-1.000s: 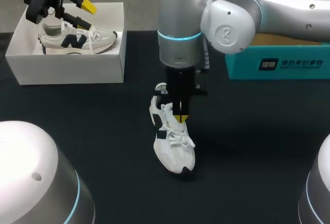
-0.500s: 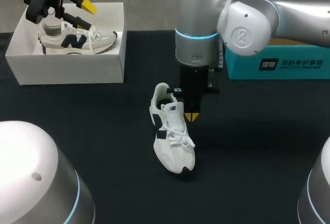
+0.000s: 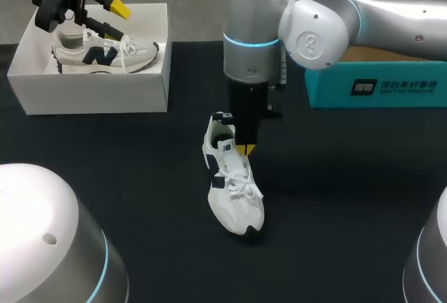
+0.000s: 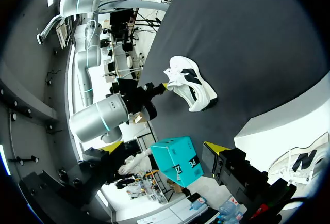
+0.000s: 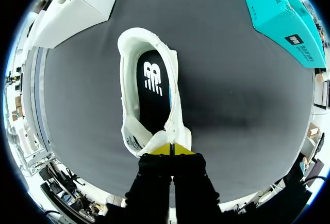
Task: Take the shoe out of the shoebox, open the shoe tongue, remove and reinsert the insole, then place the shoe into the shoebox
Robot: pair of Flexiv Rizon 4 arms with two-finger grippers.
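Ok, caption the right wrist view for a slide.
Closed right tool at the tongue of the white shoe, insole visible inside.

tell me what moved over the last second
The right gripper shifted slightly sideways at the white sneaker on the table, then came back over its tongue, where its yellow tips now sit closed together. Nothing was visibly grasped or released. The sneaker kept its place, and the left gripper stayed open above the shoebox holding the other sneaker.

A sneaker [image 3: 234, 184] lies mid-tabletop [image 3: 335, 198], with a shoebox [image 3: 91, 90] holding a second sneaker [image 3: 105, 53] behind it to the left and a cardboard box [image 3: 377, 83] behind it to the right.
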